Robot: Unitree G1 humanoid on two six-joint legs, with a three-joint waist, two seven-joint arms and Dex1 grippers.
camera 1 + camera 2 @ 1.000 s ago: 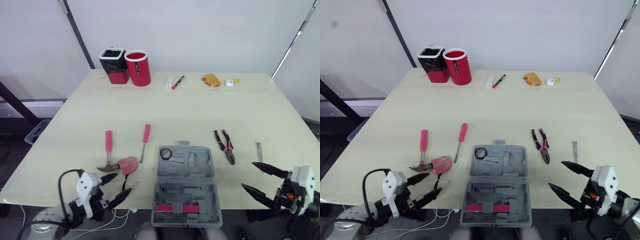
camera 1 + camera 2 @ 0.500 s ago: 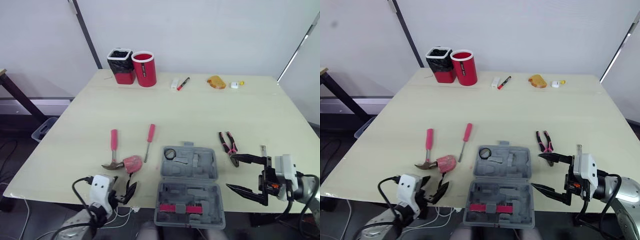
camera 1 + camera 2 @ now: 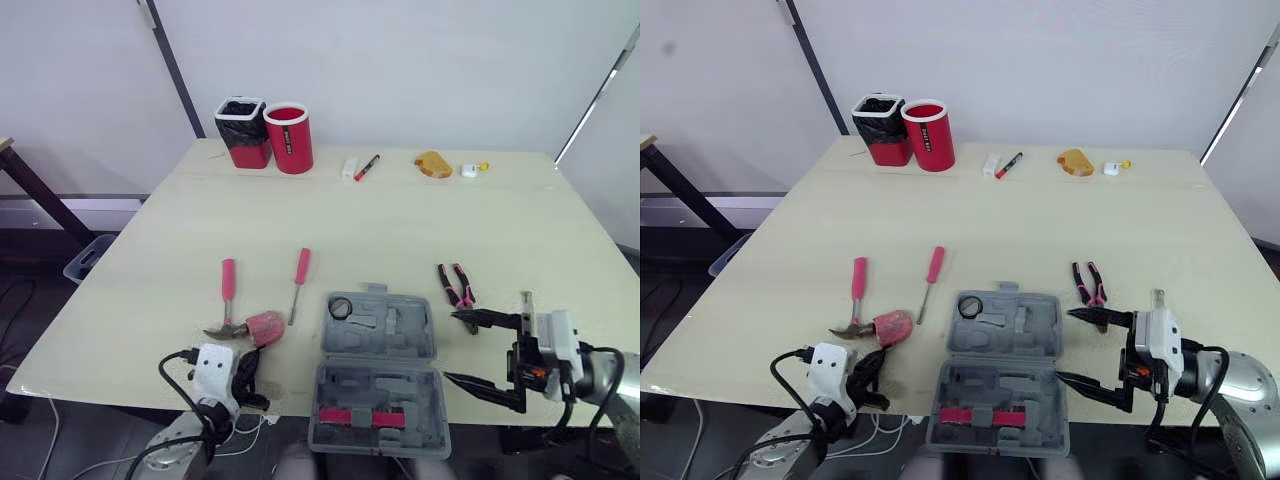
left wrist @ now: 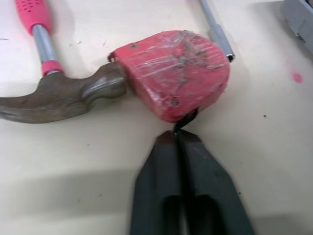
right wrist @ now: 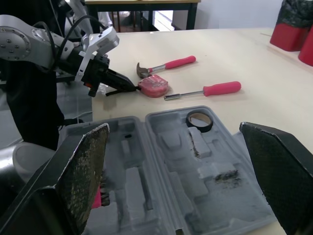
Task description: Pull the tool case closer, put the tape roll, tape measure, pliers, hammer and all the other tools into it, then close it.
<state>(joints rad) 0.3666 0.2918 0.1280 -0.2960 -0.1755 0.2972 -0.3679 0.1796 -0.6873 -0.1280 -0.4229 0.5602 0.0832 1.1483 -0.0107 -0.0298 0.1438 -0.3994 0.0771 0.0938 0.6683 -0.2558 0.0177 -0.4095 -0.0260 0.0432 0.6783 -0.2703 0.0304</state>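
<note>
Closure is the news on my left: the left gripper (image 4: 178, 138), spread a second ago, is now pressed together just left of the tool case (image 3: 378, 375). Its tips seemingly pinch the small black tab of the tape measure (image 4: 176, 73), which lies on the worktop (image 3: 400, 220) touching the hammer (image 4: 58, 98). The right gripper (image 3: 452, 348), spread wide, has slid in beside the case's right edge. I judge the tape measure goes in next; the tape roll (image 3: 338, 307) already sits inside.
</note>
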